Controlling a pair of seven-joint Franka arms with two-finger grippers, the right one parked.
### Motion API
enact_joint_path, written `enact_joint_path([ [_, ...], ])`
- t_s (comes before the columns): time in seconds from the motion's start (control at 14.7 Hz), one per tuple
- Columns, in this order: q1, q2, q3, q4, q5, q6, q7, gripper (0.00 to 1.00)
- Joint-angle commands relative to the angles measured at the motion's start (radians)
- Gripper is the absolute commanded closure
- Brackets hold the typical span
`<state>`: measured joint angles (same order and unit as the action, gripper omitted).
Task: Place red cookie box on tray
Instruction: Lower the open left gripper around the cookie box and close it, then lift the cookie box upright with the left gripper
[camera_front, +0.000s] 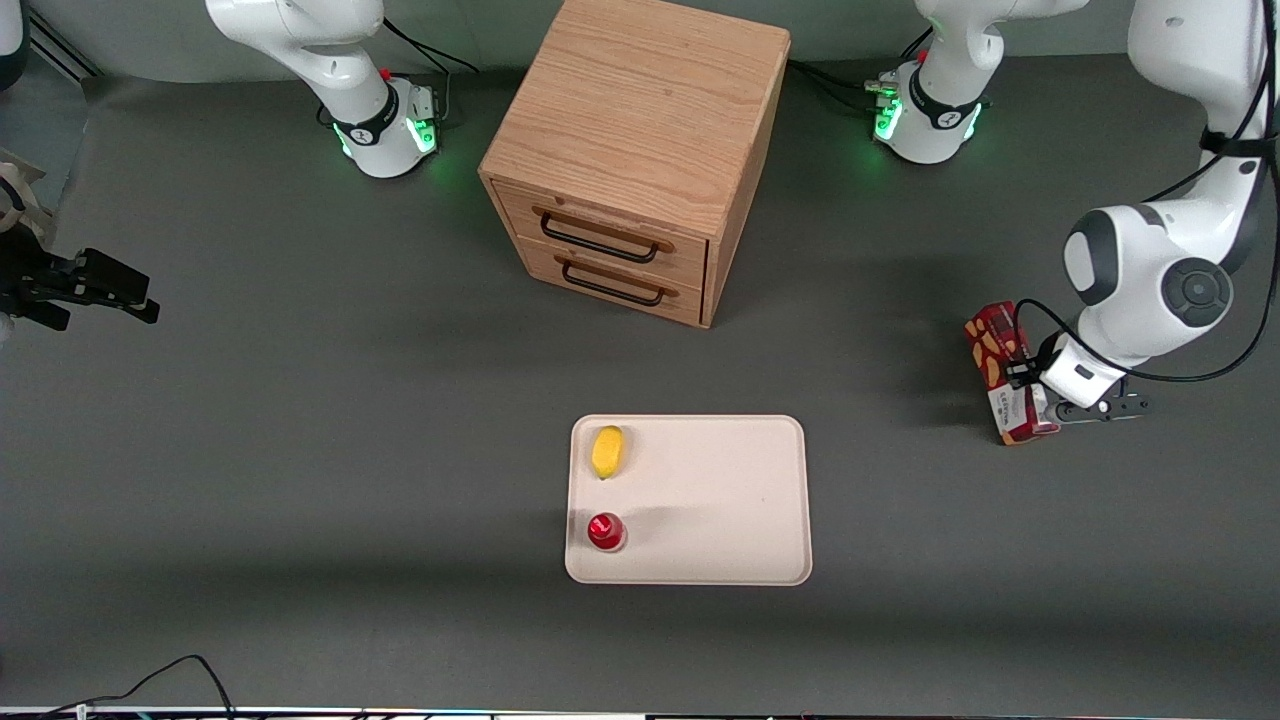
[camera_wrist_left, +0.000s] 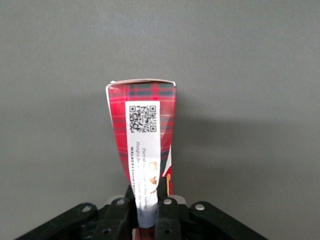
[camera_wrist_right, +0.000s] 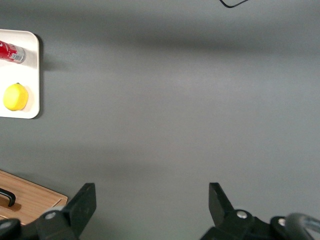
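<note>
Grey matting carries the tray (camera_front: 700, 500) near centre while, out at three o'clock, the gripper (camera_front: 1040, 390) pinches the red cookie box (camera_front: 1005, 372) by one end, so it could swing or slip loose.

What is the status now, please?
Tool shut on cookie box, toward working arm's end. Tray apart from box, holds lemon and red can. Nothing between.

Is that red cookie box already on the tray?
Not yet. The red cookie box sits clamped in the claw toward the working arm's end of the table, apart from the tray.
</note>
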<state>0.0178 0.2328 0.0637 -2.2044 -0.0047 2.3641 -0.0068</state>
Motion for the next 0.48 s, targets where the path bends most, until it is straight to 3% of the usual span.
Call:
enact_joint_path([
  [0.0, -0.013, -0.111, -0.002, 0.101, -0.006, -0.257, -0.012, 1.0],
  [0.41, -0.021, -0.156, -0.002, 0.469, 0.008, -0.776, 0.027, 1.0],
])
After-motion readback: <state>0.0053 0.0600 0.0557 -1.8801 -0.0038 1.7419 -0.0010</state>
